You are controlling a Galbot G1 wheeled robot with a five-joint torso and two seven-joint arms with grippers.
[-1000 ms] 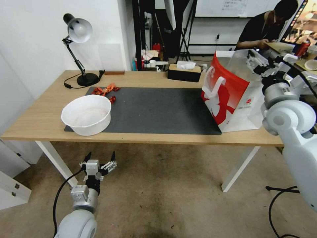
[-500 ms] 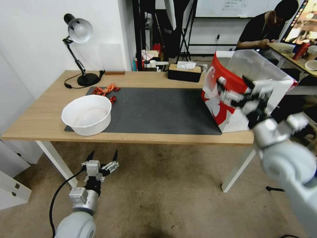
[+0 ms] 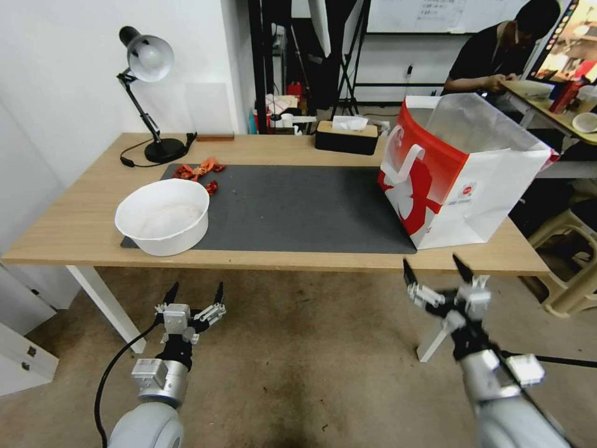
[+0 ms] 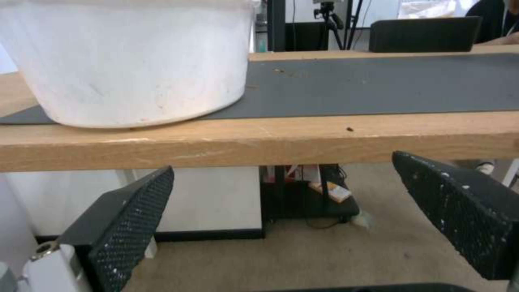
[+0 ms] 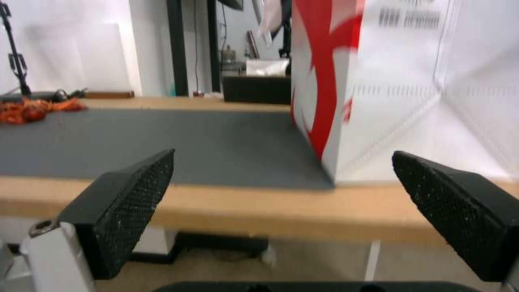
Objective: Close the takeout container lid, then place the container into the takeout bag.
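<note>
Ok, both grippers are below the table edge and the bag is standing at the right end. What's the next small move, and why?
Probably no arm move: tip the head toward the takeout bag's open mouth to check for the takeout container. The left gripper and right gripper hang open and empty in front of the table. The bag stands upright, and its inside bottom is hidden in the head view.
</note>
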